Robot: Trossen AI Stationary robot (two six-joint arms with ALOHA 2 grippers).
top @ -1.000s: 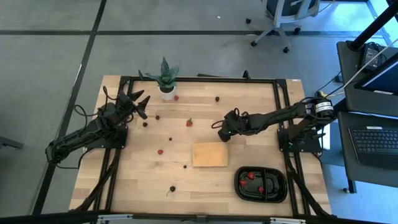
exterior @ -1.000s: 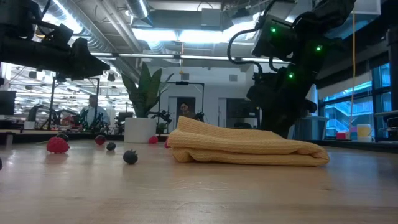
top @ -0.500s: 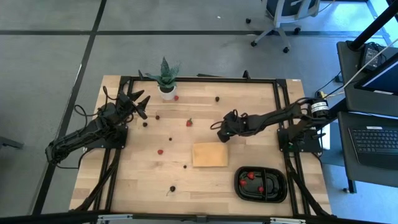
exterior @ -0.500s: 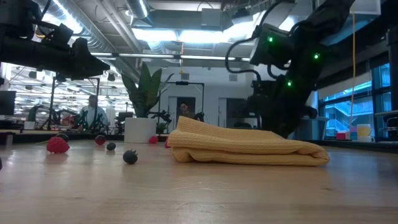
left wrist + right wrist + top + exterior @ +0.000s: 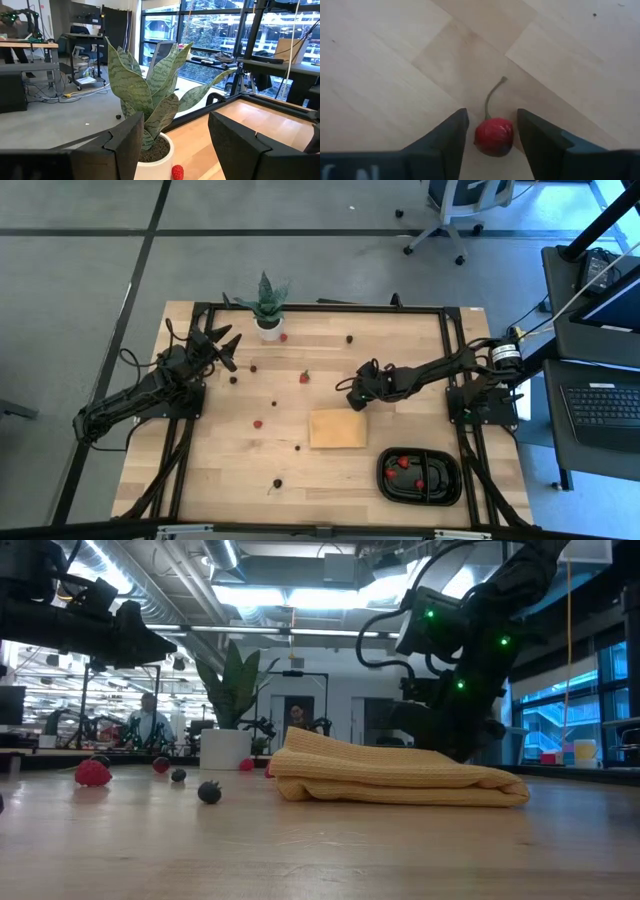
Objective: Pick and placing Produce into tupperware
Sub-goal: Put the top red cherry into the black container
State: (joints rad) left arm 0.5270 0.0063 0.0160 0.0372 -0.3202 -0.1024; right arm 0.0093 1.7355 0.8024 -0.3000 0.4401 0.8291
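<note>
Overhead arrangement, referred throughout to the flat tan pad near the middle of the wooden table. The right gripper is lowered to the table surface just beyond the pad's far right corner; in its wrist view the two dark fingers stand apart on either side of a red cherry with a thin stem, the fruit lying on the wood between them, and contact with either finger cannot be judged. The black two-compartment tray sits off the pad's near right corner and holds several red pieces. Loose produce lies mostly left of the pad: a red piece, a dark piece just off its near left corner, another dark piece nearer the front edge, and a green-topped strawberry beyond the pad. The left gripper hovers well left of the pad and farther back, beside the potted plant, its fingers spread and empty. In the low view the pad shows as a folded cloth
</note>
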